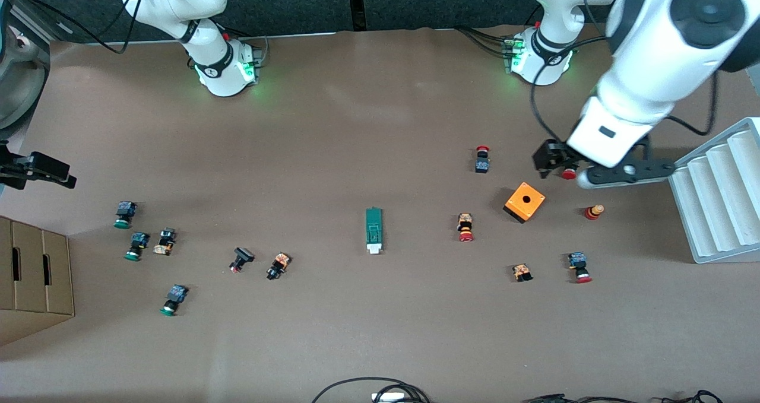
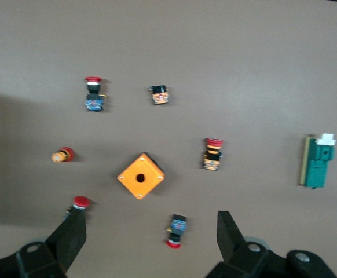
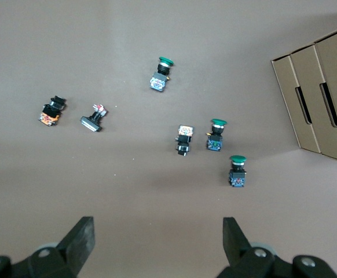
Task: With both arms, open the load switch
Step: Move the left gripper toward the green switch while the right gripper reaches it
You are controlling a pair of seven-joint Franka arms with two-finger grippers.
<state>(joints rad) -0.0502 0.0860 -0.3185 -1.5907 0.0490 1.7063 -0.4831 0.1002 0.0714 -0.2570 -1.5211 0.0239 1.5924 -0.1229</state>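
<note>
The load switch (image 1: 373, 229) is a narrow green bar with a white piece at the end nearer the front camera. It lies flat mid-table and also shows in the left wrist view (image 2: 319, 162). My left gripper (image 1: 549, 164) (image 2: 151, 229) hangs open and empty, high over the table beside the orange box (image 1: 525, 202), well toward the left arm's end from the switch. My right gripper (image 1: 56, 177) (image 3: 158, 231) is open and empty too, up over the right arm's end of the table near the green-capped buttons (image 1: 124, 214). Neither gripper touches anything.
Red-capped push-buttons (image 1: 465, 227) lie scattered around the orange box (image 2: 140, 176). Green-capped and black ones (image 3: 215, 134) lie toward the right arm's end. A cardboard box (image 1: 35, 272) stands at that end, a white ribbed rack (image 1: 718, 189) at the left arm's. Cables (image 1: 374, 388) lie along the front edge.
</note>
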